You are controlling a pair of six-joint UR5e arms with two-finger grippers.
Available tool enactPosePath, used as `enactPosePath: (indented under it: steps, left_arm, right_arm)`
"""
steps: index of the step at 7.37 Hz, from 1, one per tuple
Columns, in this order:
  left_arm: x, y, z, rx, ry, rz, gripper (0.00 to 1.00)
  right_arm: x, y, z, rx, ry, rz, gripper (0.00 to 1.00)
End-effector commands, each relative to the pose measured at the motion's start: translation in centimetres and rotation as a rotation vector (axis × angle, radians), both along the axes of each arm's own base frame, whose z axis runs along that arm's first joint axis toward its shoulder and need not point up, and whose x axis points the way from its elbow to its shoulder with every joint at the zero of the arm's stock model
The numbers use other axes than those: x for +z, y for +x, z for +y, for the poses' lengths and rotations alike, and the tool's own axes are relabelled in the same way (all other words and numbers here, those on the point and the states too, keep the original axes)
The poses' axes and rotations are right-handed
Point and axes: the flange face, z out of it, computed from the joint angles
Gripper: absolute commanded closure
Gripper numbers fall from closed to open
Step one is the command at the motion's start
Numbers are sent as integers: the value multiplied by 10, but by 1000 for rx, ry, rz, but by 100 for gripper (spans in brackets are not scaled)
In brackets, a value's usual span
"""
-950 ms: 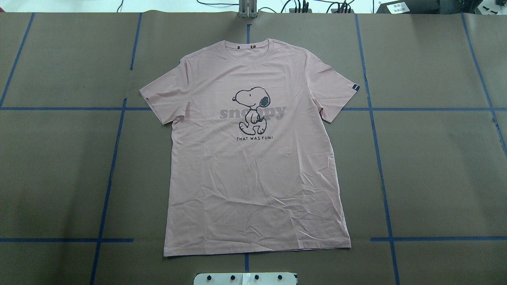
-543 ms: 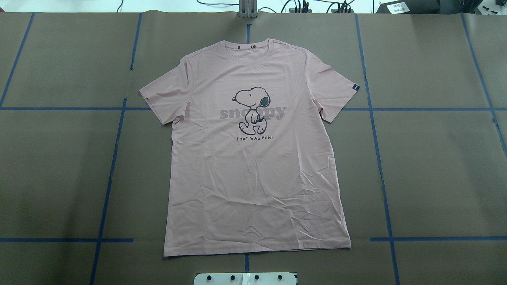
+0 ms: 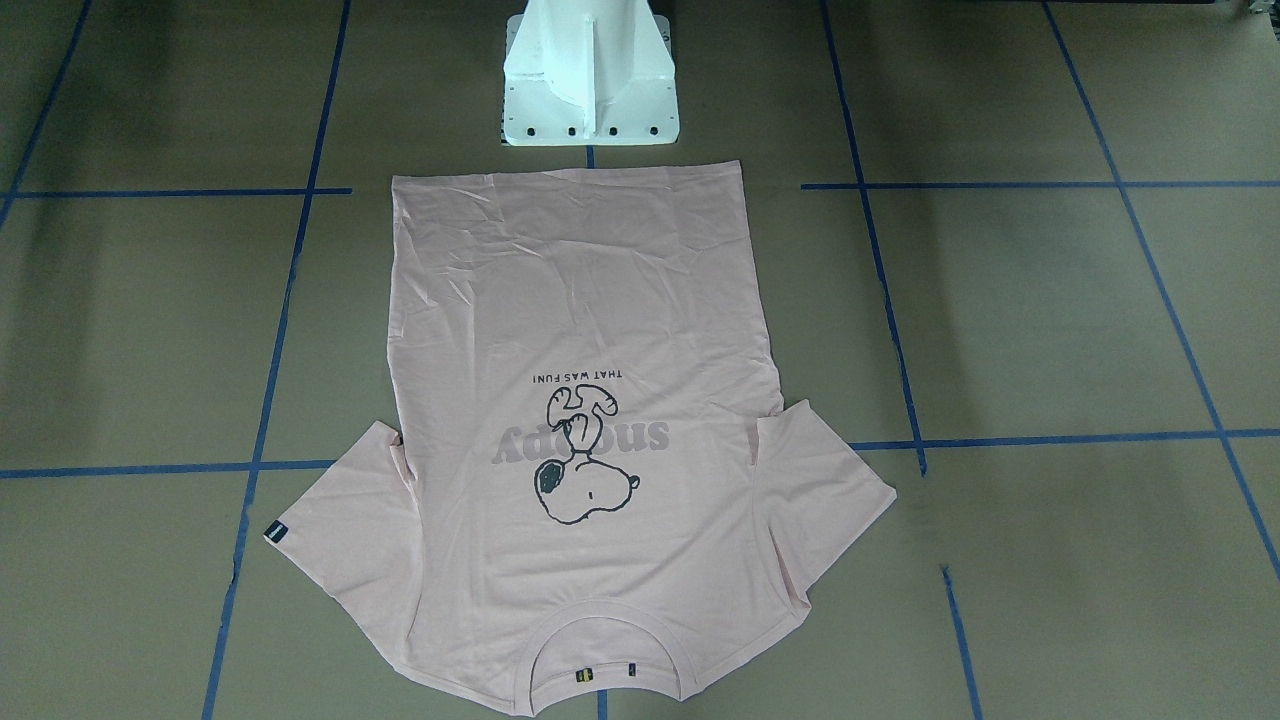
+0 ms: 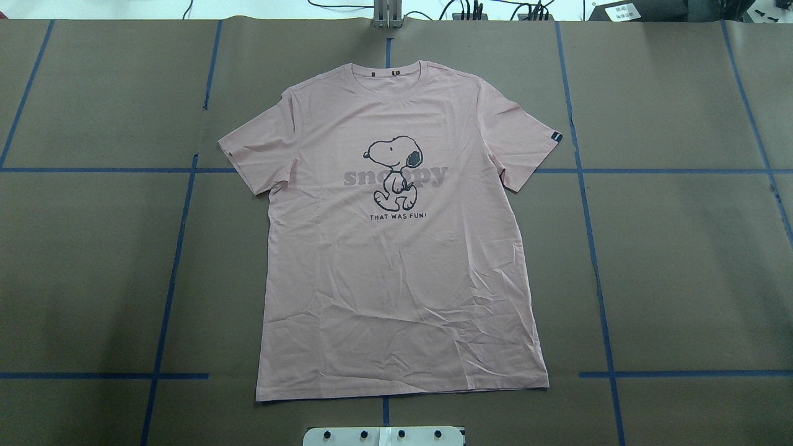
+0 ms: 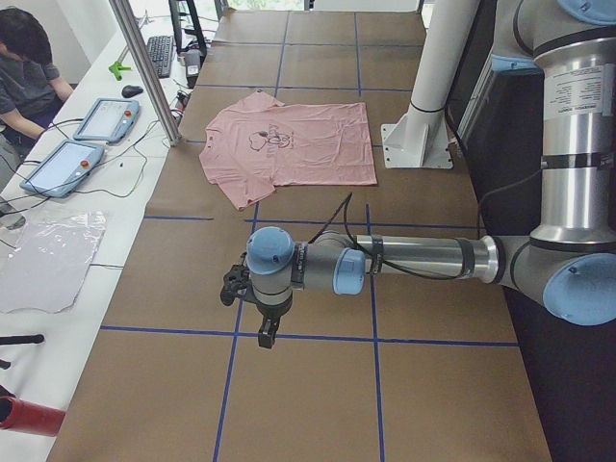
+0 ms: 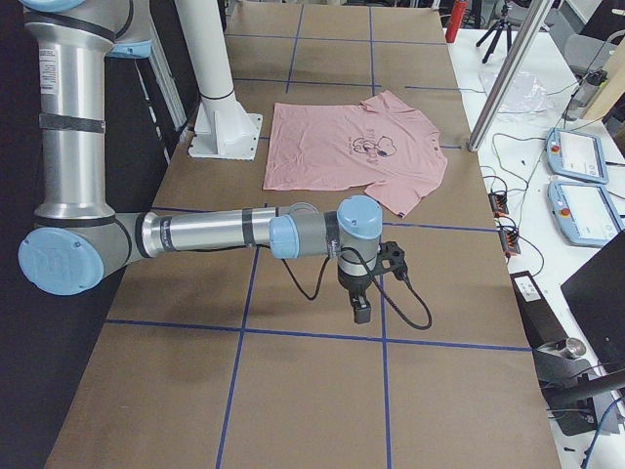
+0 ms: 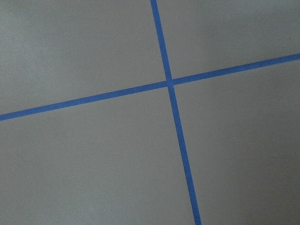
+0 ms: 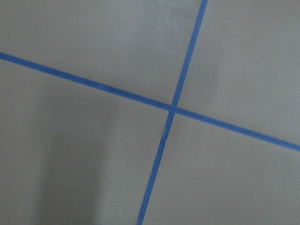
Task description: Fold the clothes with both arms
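The pale pink T-shirt point(image 4: 396, 279) lies flat and face up in the middle of the table, Snoopy print showing, collar at the far edge and hem towards the robot's base. It also shows in the front view point(image 3: 590, 300) and small in both side views point(image 5: 289, 144) point(image 6: 342, 147). The left gripper point(image 5: 265, 337) hangs point-down over bare brown paper far to the shirt's left; I cannot tell whether it is open. The right gripper point(image 6: 362, 315) hangs likewise far to the shirt's right; I cannot tell its state. Both wrist views show only paper and blue tape.
The white pedestal base point(image 3: 588, 70) stands just behind the shirt's hem. Blue tape lines point(image 4: 179, 235) grid the brown paper table cover. A metal post point(image 5: 144, 67), tablets point(image 5: 58, 168) and a seated operator point(image 5: 24, 67) are on the far side bench.
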Motion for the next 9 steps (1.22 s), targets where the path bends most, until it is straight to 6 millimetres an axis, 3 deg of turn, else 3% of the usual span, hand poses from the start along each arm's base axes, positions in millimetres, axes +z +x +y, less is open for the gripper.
enactPosePath:
  steps: [1, 2, 4, 6, 7, 9]
  left_arm:
    - [-42, -1, -29, -4, 244, -13, 0]
    - [-80, -5, -60, -35, 410, -74, 0]
    - [-116, -9, -70, -64, 612, -95, 0]
    - [-134, -8, -79, -168, 571, -23, 0]
    - [-136, -8, -77, -171, 612, -18, 0]
    - [-144, -7, -77, -175, 622, -5, 0]
  right_arm:
    - [-17, -6, -64, 3, 194, 2, 0]
    - [-12, -7, -81, 28, 206, -13, 0]
    - [-17, -9, -82, 41, 220, -54, 0]
    - [-34, -18, -89, 99, 165, -128, 0]
    - [-53, -46, -97, 178, 119, -189, 0]
    - [-99, -129, -104, 306, 66, -324, 1]
